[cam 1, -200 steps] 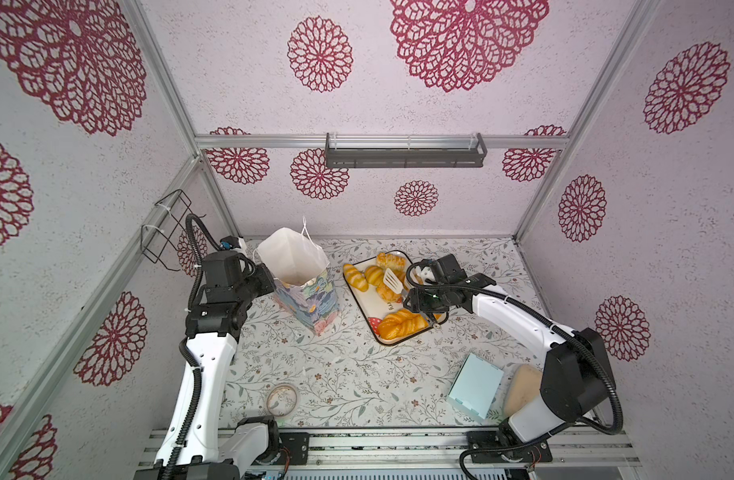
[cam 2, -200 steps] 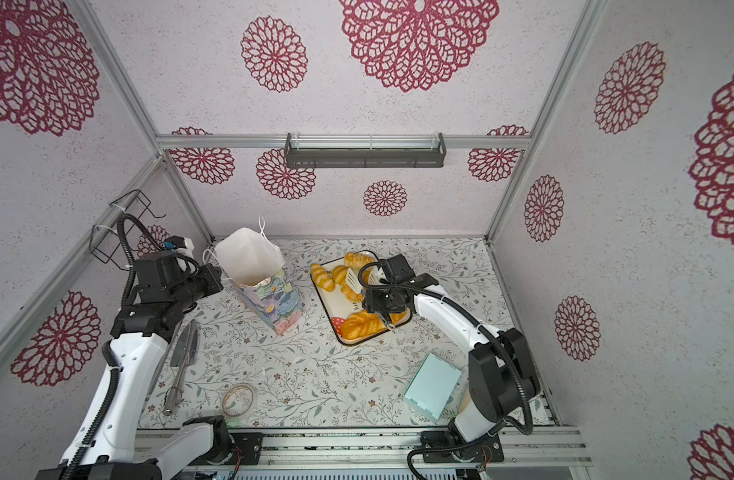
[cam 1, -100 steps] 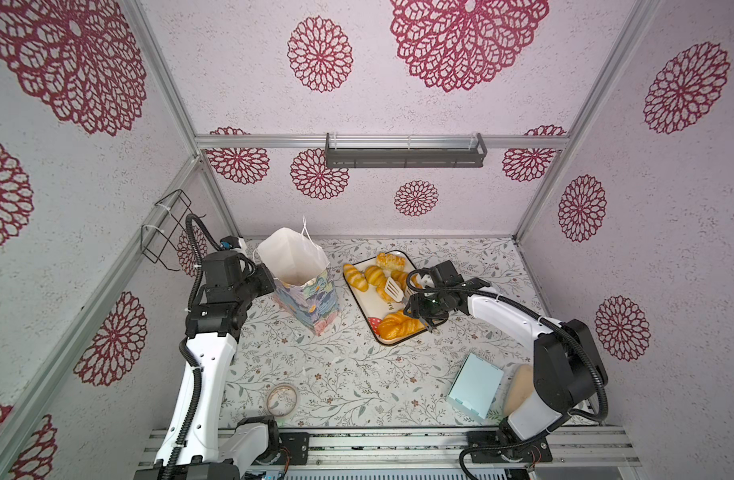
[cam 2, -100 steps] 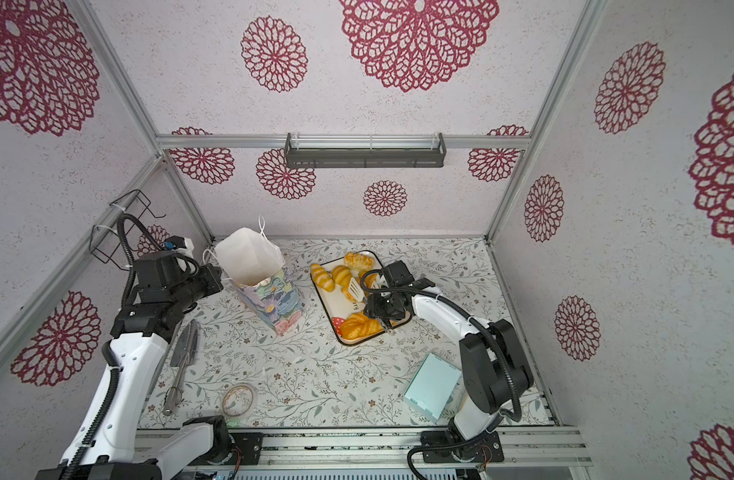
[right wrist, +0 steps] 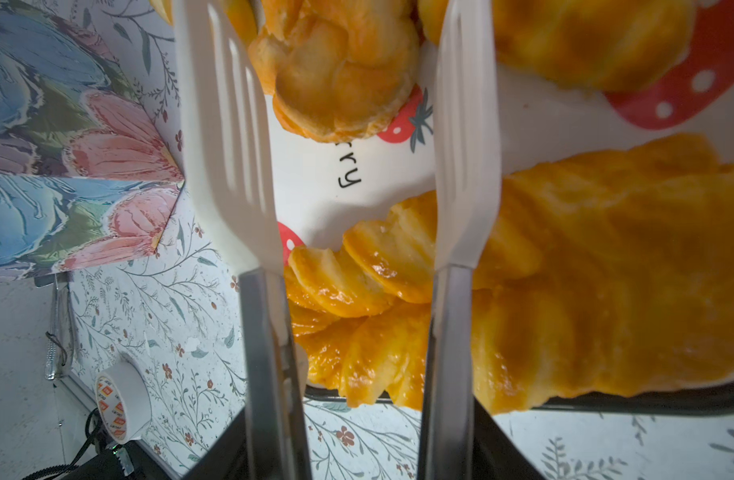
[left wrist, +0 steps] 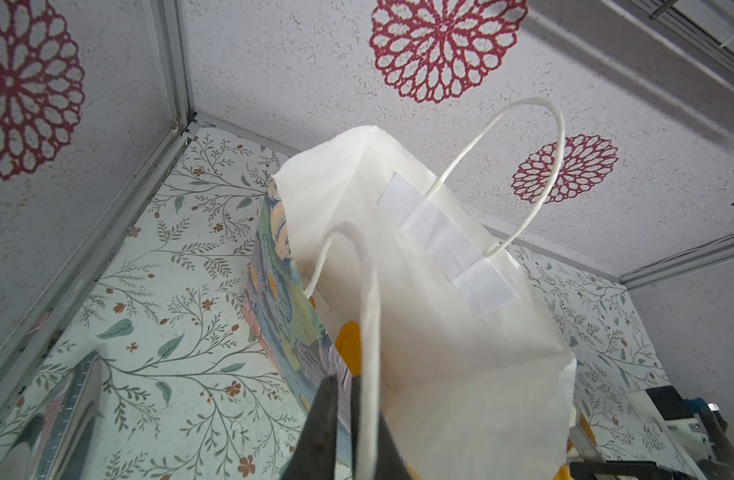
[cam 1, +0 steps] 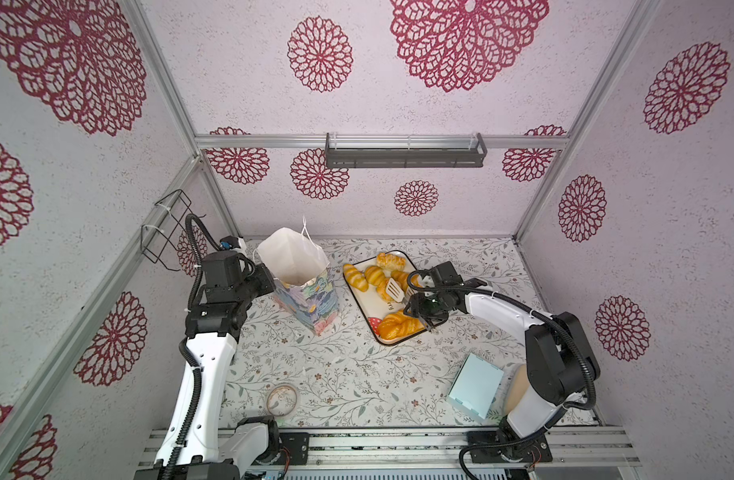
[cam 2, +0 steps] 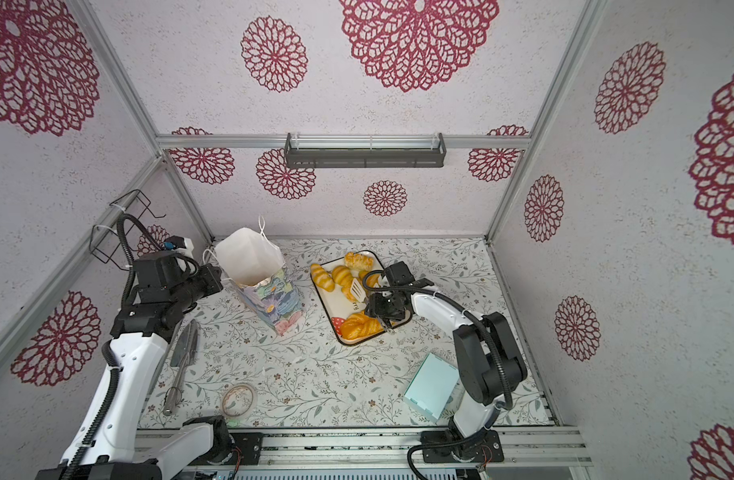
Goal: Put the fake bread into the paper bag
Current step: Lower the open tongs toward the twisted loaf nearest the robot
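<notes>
The paper bag stands open left of the strawberry tray. My left gripper is shut on its near wall at the rim, beside a string handle. An orange bit shows inside the bag. My right gripper holds white-tipped tongs, whose arms are spread. They hover over the braided loaf at the tray's front. Croissants and a bun lie further back on the tray.
A pale blue box lies front right beside the right arm's base. A tape roll sits front left. Metal utensils lie by the left arm. A wire basket hangs on the left wall, a grey shelf on the back wall.
The right arm has folded in and its gripper has dropped with the tongs toward the front of the tray, closer to the braided loaf. The left arm and bag have stayed still.
</notes>
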Robot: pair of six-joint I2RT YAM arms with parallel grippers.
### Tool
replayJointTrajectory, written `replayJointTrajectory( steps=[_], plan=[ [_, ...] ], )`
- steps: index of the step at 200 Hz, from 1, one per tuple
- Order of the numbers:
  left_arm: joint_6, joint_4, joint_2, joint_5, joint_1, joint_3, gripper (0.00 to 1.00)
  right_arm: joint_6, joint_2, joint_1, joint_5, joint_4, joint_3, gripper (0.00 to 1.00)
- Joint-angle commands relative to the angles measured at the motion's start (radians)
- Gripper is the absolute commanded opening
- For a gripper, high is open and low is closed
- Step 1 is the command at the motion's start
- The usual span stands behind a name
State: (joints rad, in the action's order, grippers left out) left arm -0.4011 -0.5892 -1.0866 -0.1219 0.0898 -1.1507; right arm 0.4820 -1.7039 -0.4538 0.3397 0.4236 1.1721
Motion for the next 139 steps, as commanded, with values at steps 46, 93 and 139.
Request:
replayJointTrajectory(
  steps=[46,93,139],
  plan=[
    [-0.002,0.009,0.010,0.001,0.008,0.008,0.13,0.054,-0.024,0.021,0.074,-0.076,0.034,0.59],
    [0.002,0.007,0.015,0.007,0.008,0.008,0.12,0.056,-0.051,0.023,0.068,-0.069,0.056,0.59],
    [0.003,0.005,0.016,0.008,0.008,0.008,0.13,0.047,-0.061,0.023,0.066,-0.052,0.084,0.53]
  ],
)
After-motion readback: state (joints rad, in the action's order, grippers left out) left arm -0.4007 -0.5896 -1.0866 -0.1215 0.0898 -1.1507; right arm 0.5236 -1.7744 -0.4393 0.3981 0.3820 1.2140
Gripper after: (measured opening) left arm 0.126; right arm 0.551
